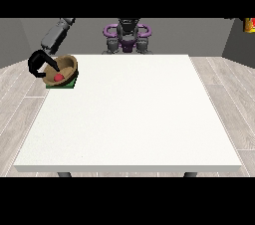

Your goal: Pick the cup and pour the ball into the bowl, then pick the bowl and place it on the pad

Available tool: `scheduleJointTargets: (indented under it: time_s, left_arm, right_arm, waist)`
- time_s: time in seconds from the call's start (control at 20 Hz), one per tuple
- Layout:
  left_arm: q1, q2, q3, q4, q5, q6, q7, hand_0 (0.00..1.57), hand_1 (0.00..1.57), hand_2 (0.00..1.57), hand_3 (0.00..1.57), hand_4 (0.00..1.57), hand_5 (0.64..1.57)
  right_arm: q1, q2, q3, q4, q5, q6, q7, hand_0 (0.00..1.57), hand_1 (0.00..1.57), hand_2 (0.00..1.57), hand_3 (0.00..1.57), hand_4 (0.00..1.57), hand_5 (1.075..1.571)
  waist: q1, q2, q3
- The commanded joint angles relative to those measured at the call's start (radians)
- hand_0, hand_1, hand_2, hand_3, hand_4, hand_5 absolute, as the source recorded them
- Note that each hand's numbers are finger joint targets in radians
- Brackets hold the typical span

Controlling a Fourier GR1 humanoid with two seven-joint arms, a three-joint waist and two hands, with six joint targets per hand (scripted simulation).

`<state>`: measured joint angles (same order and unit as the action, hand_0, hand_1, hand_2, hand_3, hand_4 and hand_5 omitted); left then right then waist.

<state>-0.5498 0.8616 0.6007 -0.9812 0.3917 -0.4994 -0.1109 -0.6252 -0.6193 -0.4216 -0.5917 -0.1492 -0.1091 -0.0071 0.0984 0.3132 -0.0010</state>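
A wooden bowl sits tilted at the table's far left corner, resting on a green pad whose edge shows beneath it. A red ball lies inside the bowl. The black hand at the view's left is beside the bowl's left rim. Its fingers are curled, and one reaches over the rim into the bowl. The cup is partly visible. Part of a hand shows at the view's right.
The white table stretches wide toward the camera, its left edge just beside the pad. The robot's torso stands behind the far edge. The yellow and red cup is at the upper right, off the table.
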Motion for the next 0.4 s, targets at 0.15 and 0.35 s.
scheduleJointTargets:
  time_s: [0.15,0.35]
  left_arm:
    - [0.023,-0.106,-0.079,-0.137,0.0,0.079,0.081,0.0,0.0,0.0,0.0,1.19,1.569]
    - [0.039,-0.054,-0.052,-0.003,-0.018,0.051,0.059,0.0,0.0,0.0,0.0,1.19,1.569]
  right_arm:
    - [-0.006,0.018,0.067,0.072,0.065,0.005,0.012,0.0,0.0,0.0,0.0,0.0,1.407]
    - [-0.069,-0.114,0.076,0.001,0.05,0.125,0.16,0.0,0.0,0.0,0.0,0.2,1.375]
  waist:
    - [0.016,-0.097,0.0024]
    - [-0.043,-0.158,0.0002]
